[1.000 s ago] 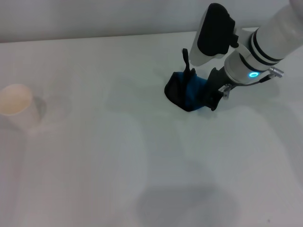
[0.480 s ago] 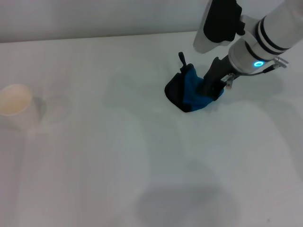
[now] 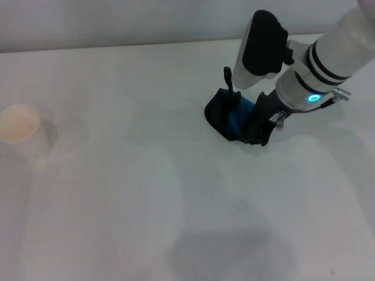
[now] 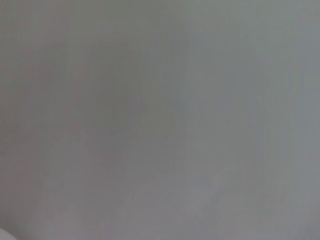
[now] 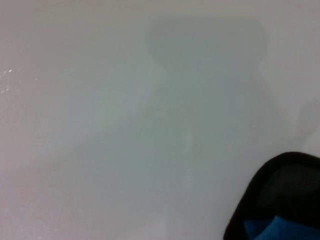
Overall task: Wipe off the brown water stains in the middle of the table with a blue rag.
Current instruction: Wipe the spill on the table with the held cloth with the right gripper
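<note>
One arm, my right, reached down at the far right of the white table [image 3: 117,193], its right gripper [image 3: 249,120] closed on the bunched blue rag [image 3: 237,116], which was pressed against the tabletop with its black loop [image 3: 228,79] standing upright. One white paper cup [image 3: 19,130] stood at the table's left edge, well apart from the rag. My right wrist camera caught only a black-edged corner of the rag [image 5: 280,200] on the bare surface, and my left gripper was outside every view.
</note>
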Robot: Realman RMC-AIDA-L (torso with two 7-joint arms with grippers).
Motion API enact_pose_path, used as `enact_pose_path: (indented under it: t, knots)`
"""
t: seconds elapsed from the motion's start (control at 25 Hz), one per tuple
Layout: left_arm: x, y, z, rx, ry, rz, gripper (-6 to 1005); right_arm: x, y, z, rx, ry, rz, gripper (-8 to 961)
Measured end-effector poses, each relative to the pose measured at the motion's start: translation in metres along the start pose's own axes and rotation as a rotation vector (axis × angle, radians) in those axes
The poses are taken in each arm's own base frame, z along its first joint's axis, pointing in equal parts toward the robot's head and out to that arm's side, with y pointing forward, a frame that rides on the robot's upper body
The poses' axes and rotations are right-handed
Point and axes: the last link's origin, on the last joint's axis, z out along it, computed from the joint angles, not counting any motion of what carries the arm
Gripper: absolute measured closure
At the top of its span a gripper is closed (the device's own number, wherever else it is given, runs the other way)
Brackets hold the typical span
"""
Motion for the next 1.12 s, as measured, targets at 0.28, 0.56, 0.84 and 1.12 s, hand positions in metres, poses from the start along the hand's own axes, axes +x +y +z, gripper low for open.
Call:
enact_pose_path:
  t: [0.28,0.56,0.84,1.12]
  knots:
    - [0.0,-0.001,-0.001,0.003,0.001,0.0,107,-0.003,0.0,-0.002,0.005,-0.016,-0.002,671]
    - [0.001,-0.001,-0.002,0.005,0.002,0.001,106,-0.006,-0.002,-0.002,0.024,-0.033,-0.003,335]
    - [0.001,-0.001,-0.002,0.008,0.003,-0.002,107,-0.006,-0.014,-0.012,0.069,-0.09,0.048,179]
    - [0.001,-0.002,-0.002,0.006,0.004,-0.007,108,-0.009,-0.012,-0.001,0.102,-0.087,0.018,108]
